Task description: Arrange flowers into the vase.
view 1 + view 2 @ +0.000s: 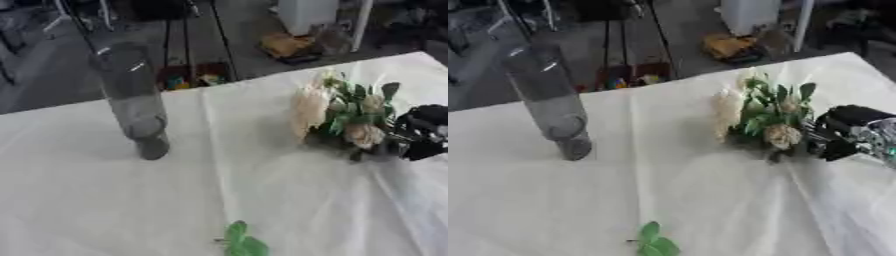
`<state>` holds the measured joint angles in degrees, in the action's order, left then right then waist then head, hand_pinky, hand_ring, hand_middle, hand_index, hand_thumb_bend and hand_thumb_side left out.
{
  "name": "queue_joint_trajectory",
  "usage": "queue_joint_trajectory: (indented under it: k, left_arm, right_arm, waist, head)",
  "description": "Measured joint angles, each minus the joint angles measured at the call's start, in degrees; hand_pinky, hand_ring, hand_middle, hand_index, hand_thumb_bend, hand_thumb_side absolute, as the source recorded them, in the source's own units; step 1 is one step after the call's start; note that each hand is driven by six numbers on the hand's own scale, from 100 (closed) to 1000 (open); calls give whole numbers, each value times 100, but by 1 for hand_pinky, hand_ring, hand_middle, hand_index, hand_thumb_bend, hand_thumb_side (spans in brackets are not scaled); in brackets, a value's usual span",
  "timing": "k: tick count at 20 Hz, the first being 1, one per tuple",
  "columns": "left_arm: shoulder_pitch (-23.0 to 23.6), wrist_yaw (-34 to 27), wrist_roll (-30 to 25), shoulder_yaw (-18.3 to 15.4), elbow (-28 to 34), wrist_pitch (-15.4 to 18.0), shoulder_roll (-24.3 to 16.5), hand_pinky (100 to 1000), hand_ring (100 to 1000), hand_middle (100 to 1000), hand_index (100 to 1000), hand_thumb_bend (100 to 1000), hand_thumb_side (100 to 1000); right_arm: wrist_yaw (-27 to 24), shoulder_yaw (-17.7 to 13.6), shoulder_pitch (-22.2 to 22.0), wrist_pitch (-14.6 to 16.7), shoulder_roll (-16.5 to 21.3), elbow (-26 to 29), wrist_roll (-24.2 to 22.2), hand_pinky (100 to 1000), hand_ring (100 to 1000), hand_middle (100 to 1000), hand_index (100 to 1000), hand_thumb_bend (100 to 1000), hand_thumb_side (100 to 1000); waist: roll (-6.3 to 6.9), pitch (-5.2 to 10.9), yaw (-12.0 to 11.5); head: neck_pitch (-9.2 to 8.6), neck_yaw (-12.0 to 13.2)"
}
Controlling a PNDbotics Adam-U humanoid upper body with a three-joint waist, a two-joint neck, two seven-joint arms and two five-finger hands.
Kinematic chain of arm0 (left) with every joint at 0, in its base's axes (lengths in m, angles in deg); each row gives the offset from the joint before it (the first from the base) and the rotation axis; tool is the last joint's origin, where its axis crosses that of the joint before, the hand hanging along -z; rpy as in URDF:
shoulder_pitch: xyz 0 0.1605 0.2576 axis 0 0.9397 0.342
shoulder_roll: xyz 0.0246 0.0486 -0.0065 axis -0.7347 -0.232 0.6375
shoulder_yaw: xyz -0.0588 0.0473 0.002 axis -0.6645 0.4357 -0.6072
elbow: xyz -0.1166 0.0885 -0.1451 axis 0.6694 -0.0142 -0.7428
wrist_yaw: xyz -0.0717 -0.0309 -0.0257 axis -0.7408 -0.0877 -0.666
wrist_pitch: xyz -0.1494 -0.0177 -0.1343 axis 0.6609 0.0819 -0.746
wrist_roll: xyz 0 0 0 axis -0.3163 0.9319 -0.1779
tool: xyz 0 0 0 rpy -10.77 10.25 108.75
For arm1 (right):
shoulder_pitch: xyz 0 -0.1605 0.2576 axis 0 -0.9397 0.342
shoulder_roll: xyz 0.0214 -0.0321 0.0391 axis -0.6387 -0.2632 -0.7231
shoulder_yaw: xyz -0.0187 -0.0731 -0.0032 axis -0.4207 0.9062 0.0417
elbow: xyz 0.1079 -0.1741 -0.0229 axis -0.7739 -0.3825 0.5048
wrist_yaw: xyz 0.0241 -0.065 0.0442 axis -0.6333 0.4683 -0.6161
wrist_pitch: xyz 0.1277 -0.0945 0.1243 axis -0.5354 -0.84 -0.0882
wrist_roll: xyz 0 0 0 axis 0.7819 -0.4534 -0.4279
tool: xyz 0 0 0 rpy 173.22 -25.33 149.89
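Note:
A tall clear glass vase (133, 100) stands on the white tablecloth at the left. At the right a bunch of cream and peach flowers (343, 115) with green leaves lies low over the cloth. My right hand (843, 131), black with silver parts, comes in from the right edge and its fingers are curled round the stems at the bunch's lower right. The stems themselves are partly hidden by the hand. A loose green leaf sprig (242, 243) lies near the front edge. My left hand shows in neither view.
The white cloth covers the table (219, 190) and has folds at the right. Beyond the far edge are a black stand's legs (188, 40), a white box (308, 14) and clutter on the floor.

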<state>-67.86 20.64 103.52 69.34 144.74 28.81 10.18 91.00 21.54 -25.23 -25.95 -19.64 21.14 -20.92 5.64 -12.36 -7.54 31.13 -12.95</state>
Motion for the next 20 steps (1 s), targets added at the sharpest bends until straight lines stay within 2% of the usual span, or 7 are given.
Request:
queue_joint_trajectory:
  k: [5,8,9,14,16,18,20]
  left_arm:
    - [-1,-2,-5,0,0,4,28,901,1000,879,969,391,1000]
    - [-2,-4,-18,0,0,12,29,901,1000,879,969,390,1000]
    - [-2,-5,-22,1,0,14,30,901,1000,879,969,390,1000]
    - [-3,-15,-41,1,0,14,32,900,1000,878,969,387,1000]
    - [-4,-22,-46,1,0,10,32,900,1000,879,969,385,1000]
    - [-5,-27,-55,1,0,5,32,899,1000,879,969,385,1000]
    - [-8,-29,-68,2,0,11,32,899,1000,879,969,384,1000]
  right_arm:
    - [59,66,-95,52,-1,3,192,100,231,272,492,100,434]
    - [78,95,-85,108,-3,-1,276,100,179,221,423,100,393]
    - [79,98,-80,125,-7,-13,308,100,138,177,356,100,376]
    - [72,102,37,185,-87,-274,547,100,100,100,209,100,429]
    - [59,102,70,186,-115,-355,676,100,100,100,160,100,473]
    - [53,102,113,152,-146,-394,886,100,100,100,124,100,474]
    - [48,104,120,92,-160,-408,1164,100,100,100,100,155,494]
  waist:
    - [-5,-18,2]
    - [-12,-25,1]
    - [-14,-30,0]
    - [-12,-37,-51]
    - [-11,-42,-66]
    - [-10,-56,-66]
    - [-10,-72,-66]
  head:
    - [-2,0]
    - [-3,-1]
    - [-4,-2]
    - [-6,-7]
    - [-6,-7]
    - [-6,-7]
    - [-6,-6]
